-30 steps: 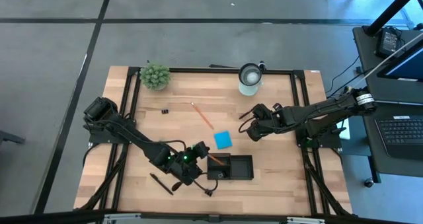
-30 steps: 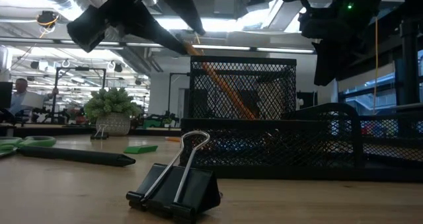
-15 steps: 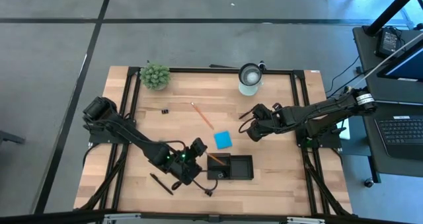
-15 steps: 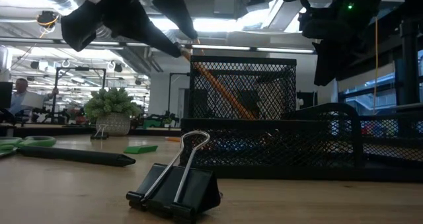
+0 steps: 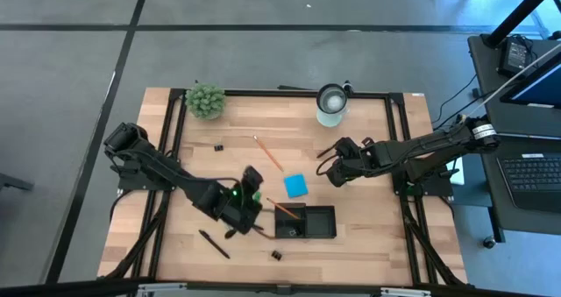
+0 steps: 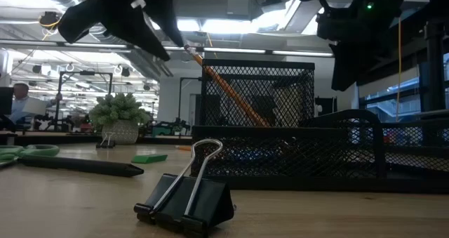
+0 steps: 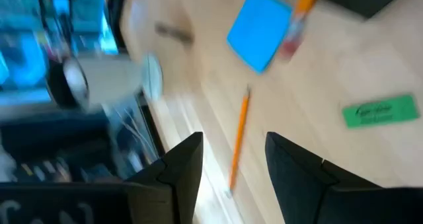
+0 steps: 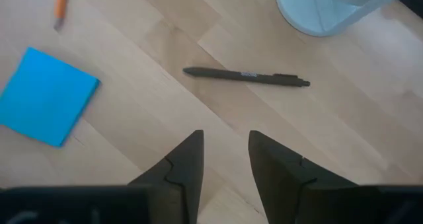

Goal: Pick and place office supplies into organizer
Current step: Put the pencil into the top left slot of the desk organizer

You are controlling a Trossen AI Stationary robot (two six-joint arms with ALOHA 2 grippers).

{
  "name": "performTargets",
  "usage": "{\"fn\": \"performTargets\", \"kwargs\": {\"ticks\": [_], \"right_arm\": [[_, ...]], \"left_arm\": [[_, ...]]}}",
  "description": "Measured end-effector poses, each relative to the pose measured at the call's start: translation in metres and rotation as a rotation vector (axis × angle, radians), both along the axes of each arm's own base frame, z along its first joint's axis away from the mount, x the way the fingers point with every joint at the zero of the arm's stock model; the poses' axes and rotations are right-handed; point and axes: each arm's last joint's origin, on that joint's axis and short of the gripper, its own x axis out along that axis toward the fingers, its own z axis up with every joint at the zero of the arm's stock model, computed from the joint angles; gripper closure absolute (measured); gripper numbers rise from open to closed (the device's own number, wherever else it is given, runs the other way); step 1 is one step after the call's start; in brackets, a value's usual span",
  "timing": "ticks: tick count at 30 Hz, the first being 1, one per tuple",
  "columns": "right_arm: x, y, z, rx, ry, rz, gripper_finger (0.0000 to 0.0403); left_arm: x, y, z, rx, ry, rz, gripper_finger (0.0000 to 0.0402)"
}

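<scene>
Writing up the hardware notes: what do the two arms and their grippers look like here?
Both arms are black, jointed, with black cabling along the links. The left arm shows a small green light near its wrist; the right arm has a pale band near its base. Each gripper has two flat, dark, blade-like fingers: left gripper, right gripper. No readable markings.

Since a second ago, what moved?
The left gripper drew back from the organizer, open, leaving a pencil leaning in its tall compartment. The right gripper, blue pad and binder clip stayed put.
</scene>
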Motion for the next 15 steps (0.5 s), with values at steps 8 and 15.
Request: {"fn": "performTargets", "kwargs": {"ticks": [8, 15], "right_arm": [[0.016, 0.003, 0.006, -0.038, -0.102, 0.161, 0.0279], [0.040, 0.008, 0.022, -0.168, -0.273, 0.406, 0.0279]], "left_arm": [[0.001, 0.057, 0.007, -0.326, 0.020, 0.317, 0.0245], [0.015, 0.095, 0.001, -0.535, -0.009, 0.381, 0.0263]]}}
